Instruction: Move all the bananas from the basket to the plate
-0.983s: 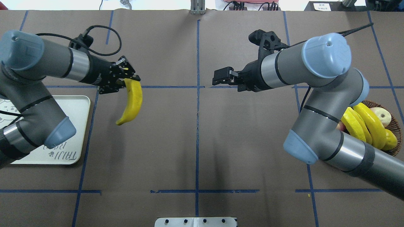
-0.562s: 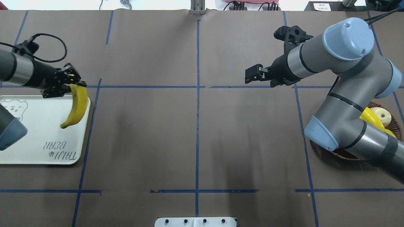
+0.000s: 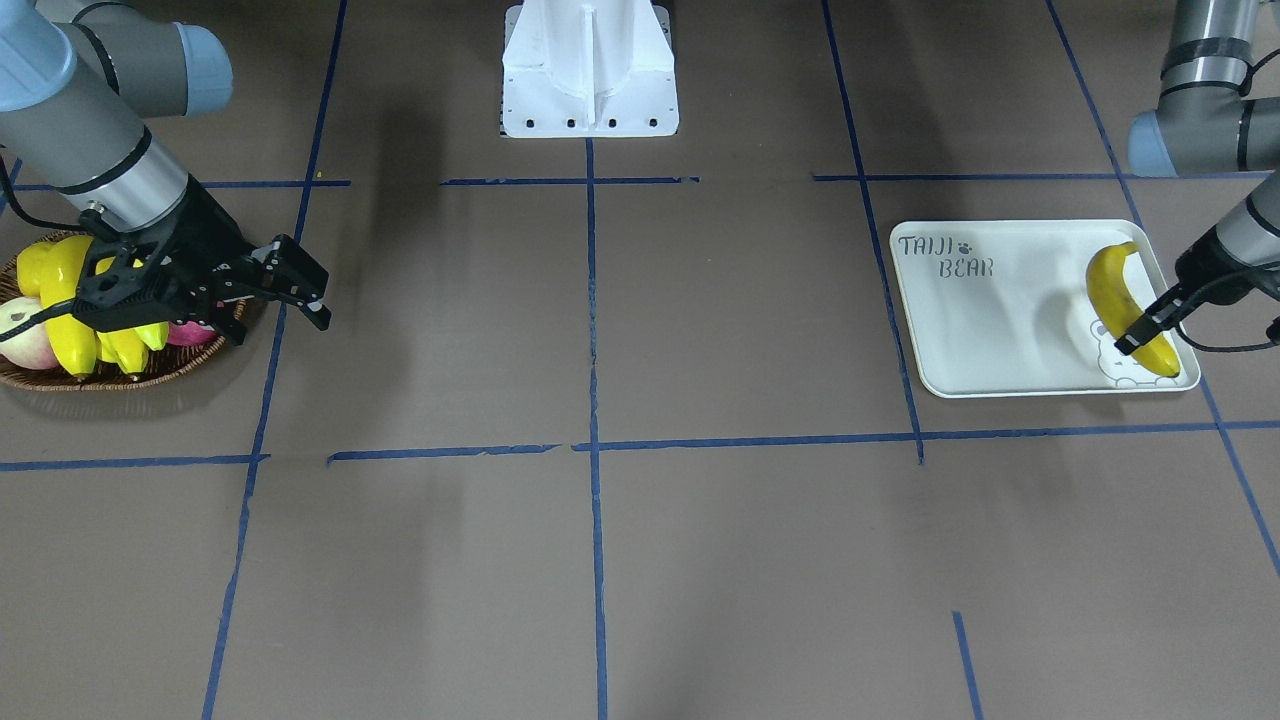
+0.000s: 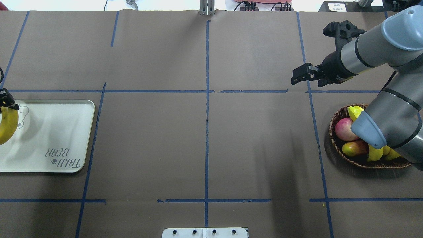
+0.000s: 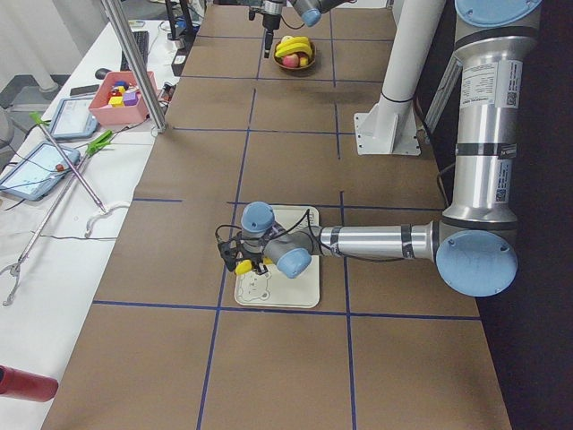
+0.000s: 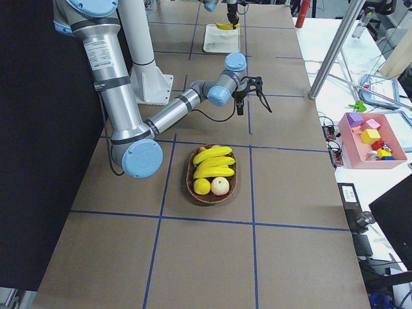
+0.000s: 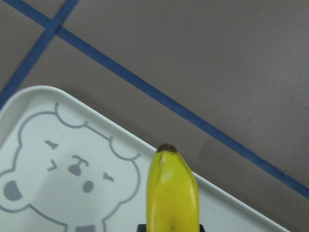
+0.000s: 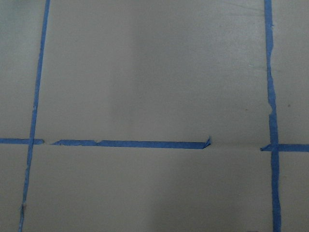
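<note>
Here, at the right edge of the front-facing view, the left gripper (image 3: pixel 1150 338) is clamped on one banana (image 3: pixel 1112 280), held over the bear-drawing corner of the white plate (image 3: pixel 990 330). Whether it touches the plate cannot be told. At the left edge, the right gripper (image 3: pixel 305 292) hovers with jaws apart, holding nothing, just beside the wicker basket (image 3: pixel 130 380). There the other bananas (image 3: pixel 70 335) lie beside a pinkish round fruit (image 3: pixel 28 345).
</note>
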Robot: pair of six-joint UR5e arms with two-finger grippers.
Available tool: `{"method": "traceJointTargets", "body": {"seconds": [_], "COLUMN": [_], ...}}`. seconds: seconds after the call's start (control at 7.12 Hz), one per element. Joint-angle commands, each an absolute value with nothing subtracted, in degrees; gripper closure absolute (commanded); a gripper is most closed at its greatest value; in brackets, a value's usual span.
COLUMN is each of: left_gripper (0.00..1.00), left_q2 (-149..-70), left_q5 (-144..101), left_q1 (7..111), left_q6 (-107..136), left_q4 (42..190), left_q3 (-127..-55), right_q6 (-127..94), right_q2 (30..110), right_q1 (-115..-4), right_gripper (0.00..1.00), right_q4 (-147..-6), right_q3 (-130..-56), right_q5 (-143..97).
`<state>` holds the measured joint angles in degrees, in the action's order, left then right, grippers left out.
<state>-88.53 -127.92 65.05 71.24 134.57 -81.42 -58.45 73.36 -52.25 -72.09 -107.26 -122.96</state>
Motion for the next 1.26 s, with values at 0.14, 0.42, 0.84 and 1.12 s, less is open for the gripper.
{"method": "traceJointTargets", "body": {"seconds": [0.14,0.42,0.84,1.12], "left_gripper": [0.33,0.0,0.0,0.0], "left_q2": [-86.1,-86.7,-89.3,-89.6], "left_q5": [-128.0,-132.9,-139.8,-139.5], "left_q1": [65.7,67.0,70.2,70.2], "left_q6": [67.5,61.5,62.1,62.1], "left_q4": [139.6,139.8,140.6,140.6], "left_q3": [-78.5,-79.0,-81.7,-83.3], "right_q6": [-58.3,-56.8,-40.8,-40.8], "right_q2": [73.9,77.8,96.0,107.3], "right_q1": [-52.6,-52.9,-53.1,-52.6], "right_gripper": [0.0,0.0,0.0,0.01], "right_q4": [-72.5,-72.5,-68.8,-53.3], "right_q3": [-107.6,-109.9,-118.6,-118.6], "right_q5": [-123.1,-122.9,-115.2,-114.7]}}
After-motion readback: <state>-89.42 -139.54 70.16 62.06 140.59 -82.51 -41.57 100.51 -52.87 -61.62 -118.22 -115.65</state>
